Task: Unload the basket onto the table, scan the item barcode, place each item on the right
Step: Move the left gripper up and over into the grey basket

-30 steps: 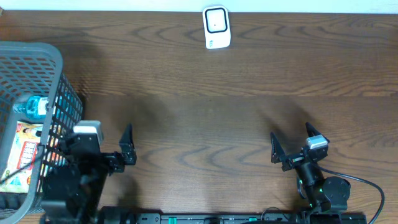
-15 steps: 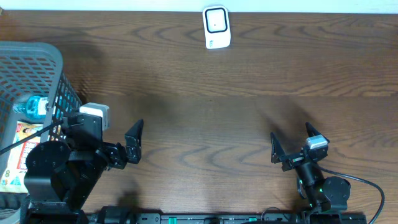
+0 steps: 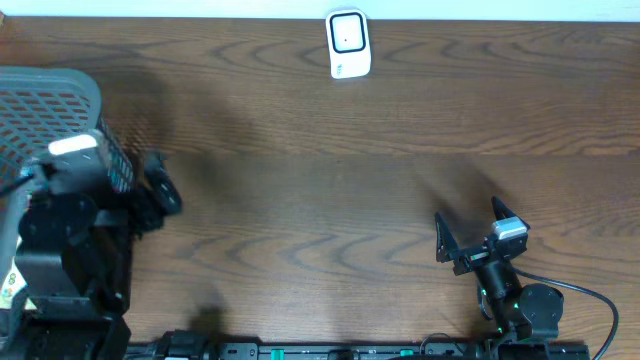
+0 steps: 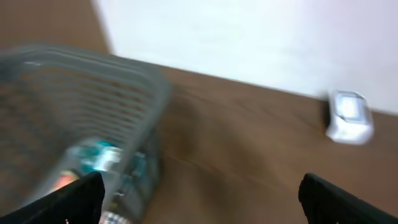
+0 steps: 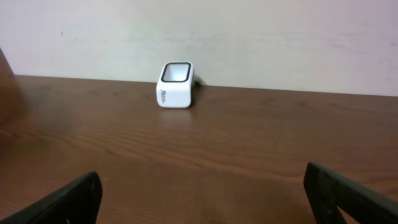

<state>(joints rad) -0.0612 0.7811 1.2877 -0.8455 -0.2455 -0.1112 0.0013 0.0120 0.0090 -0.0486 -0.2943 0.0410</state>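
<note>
Two grippers, both w/ jaws spread wide, zero cargo in either. Left gripper (image 4: pixel 202 183) just outside the right wall of the grey mesh basket (image 3: pixel 60 90) at the table's (image 3: pixel 330 170) left edge; right gripper (image 3: pixel 467 212) down by the near edge, right side, well apart from everything. Looks like the reach-for-item step, so v early in the job, no scan done. Item to scan: inside the basket. A blurry bottle (image 4: pixel 99 158) w/ blue-ish cap low-left of the tool, plus a scrap of orange-ish packaging (image 4: pixel 65 180) beside it. Can't tell the bottle's long axis, nor the barcode side. White scanner (image 3: pixel 348 43) at the far edge, roughly mid-table, dark window facing up-ish. So for the next move: item left of the left tool & down inside the basket, scanner off to its right & further back. Left arm way nearer than the right, obv the pick for dipping in. Prob needs to clear the basket rim first, imo.
</note>
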